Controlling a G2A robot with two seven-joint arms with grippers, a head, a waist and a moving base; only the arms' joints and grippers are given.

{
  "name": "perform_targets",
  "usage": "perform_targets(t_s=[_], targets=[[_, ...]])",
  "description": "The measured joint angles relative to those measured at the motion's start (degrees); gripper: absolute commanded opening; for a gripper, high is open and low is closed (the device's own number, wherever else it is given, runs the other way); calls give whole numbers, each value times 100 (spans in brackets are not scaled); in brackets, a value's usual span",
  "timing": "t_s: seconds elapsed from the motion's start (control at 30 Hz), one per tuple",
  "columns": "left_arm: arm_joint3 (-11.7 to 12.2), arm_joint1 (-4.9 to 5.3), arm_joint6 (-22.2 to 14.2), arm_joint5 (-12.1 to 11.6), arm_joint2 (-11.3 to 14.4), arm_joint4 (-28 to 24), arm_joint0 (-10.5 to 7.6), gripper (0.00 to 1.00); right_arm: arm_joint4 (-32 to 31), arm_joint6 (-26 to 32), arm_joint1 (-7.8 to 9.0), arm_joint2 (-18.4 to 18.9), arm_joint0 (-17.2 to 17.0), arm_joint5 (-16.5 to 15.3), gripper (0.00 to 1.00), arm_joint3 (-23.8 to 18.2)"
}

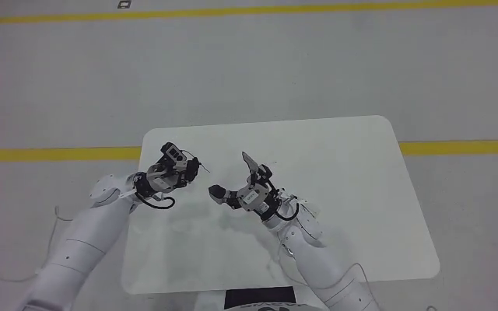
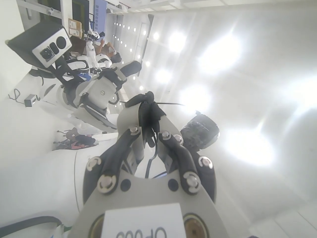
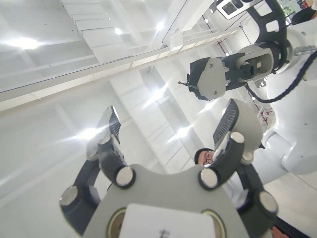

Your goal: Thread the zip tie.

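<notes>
Left arm: it comes in over the table's left edge. The left gripper [image 1: 187, 163] is held over the table's left part, its fingers pointing toward the table's middle and tilted upward. Its wrist view looks up past the fingers to the ceiling. The jaws are closed on the zip tie [image 1: 199, 164]. In the left wrist view the left gripper [image 2: 146, 100] pinches the black tie between dark-wrapped fingertips. The thin strip of the zip tie [image 2: 171, 104] juts out sideways beyond them, and a further black strand hangs back between the finger links. In the right wrist view the left gripper [image 3: 198, 82] shows farther off with a short end of the zip tie [image 3: 182, 83] protruding from it.

Right arm: it rises from the near edge. The right gripper [image 1: 231, 175] stands just beside the left gripper, not touching it, near the table's middle. Its jaws are spread wide and hold nothing. The right wrist view confirms this: the right gripper [image 3: 171, 115] has its ribbed pads [image 3: 226, 120] well apart.

Surroundings: a black cable [image 1: 159, 204] loops under the left wrist.

Surface and room: the table [image 1: 350, 155] is white with rounded corners. It stands on a grey floor [image 1: 257, 70] marked with yellow lines [image 1: 233, 11]. The ceiling is white with bright ceiling lights [image 2: 218, 53].
</notes>
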Motion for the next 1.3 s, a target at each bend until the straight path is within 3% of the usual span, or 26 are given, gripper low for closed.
perform_targets(t_s=[0.2, 0.37, 0.6, 0.9, 1.17, 1.2, 1.23, 1.27, 1.3], targets=[[-42, -7, 58, 17, 8, -17, 15, 0, -205, -110, 11, 1, 7, -99, 100, -55], [-174, -22, 220, 75, -33, 1, 87, 0, -911, -218, 42, -51, 53, -442, 100, -99], [-195, -34, 223, 93, -110, 59, 139, 0, -1276, -273, 43, -100, 85, -948, 100, -99], [-199, -34, 218, 88, -112, 66, 141, 0, -1355, -396, 43, -137, 69, -958, 100, -160], [-199, -34, 218, 88, -112, 66, 141, 0, -1426, -746, 20, -241, 62, -1150, 100, -153], [-199, -34, 218, 88, -112, 66, 141, 0, -1413, -761, 15, -251, 68, -1180, 90, -145], [-199, -34, 218, 88, -112, 66, 141, 0, -1395, -771, 10, -265, 79, -1215, 69, -133], [-199, -34, 218, 88, -112, 66, 141, 0, -1380, -772, 6, -276, 87, -1233, 54, -125], [-199, -34, 218, 88, -112, 66, 141, 0, -1366, -771, 3, -287, 97, -1245, 48, -117]])
